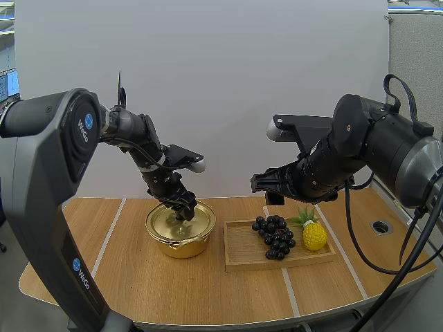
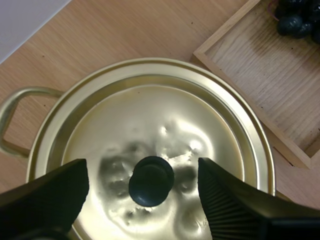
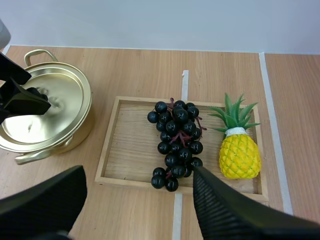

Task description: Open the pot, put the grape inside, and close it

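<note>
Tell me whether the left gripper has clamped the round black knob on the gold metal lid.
No, the fingers of the left gripper stand open either side of the knob.

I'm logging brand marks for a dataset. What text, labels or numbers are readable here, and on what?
"WiGo", roughly, small and uncertain: white letters on the left arm, twice.
No text on the pot, tray, grapes or pineapple.

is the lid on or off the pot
On. The lid sits flat in the pot, the open left gripper straddling its knob.
</note>
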`<state>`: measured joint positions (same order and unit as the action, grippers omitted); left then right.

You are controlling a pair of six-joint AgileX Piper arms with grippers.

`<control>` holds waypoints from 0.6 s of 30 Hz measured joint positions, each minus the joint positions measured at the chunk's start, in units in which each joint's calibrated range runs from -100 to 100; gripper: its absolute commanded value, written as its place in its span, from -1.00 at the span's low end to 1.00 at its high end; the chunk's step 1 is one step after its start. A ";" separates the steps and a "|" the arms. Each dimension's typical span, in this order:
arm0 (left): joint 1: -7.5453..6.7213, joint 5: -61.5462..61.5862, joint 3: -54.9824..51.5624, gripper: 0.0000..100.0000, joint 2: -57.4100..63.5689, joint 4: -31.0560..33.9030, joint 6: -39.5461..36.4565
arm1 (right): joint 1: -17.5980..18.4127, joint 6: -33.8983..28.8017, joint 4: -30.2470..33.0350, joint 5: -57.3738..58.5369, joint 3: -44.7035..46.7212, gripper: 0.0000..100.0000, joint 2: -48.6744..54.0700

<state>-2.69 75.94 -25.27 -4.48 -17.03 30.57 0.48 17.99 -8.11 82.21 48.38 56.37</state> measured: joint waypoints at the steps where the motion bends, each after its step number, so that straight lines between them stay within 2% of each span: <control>1: 0.00 0.00 0.00 1.00 0.00 0.00 0.00 | 0.00 0.00 0.00 0.00 0.00 1.00 0.00; 3: 0.00 0.00 0.00 1.00 0.00 0.00 0.00 | 0.00 0.00 0.00 0.00 0.00 1.00 0.00; 4: 0.00 0.00 0.00 0.76 0.00 0.00 -0.11 | 0.00 0.00 0.00 0.00 0.00 1.00 0.00; 7: 0.00 0.00 0.00 -0.48 0.00 0.00 -0.43 | 0.00 0.00 0.00 0.00 0.00 1.00 0.00; 8: 0.00 0.00 0.00 -1.00 0.00 0.00 -0.68 | 0.00 0.00 0.00 0.00 0.00 1.00 0.00; 18: 0.00 1.72 0.00 -1.00 0.00 0.12 -1.71 | 0.00 0.00 0.00 0.00 0.00 1.00 0.00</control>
<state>-2.69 77.65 -25.27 -4.48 -16.91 28.86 0.48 17.99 -8.11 82.21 48.38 56.37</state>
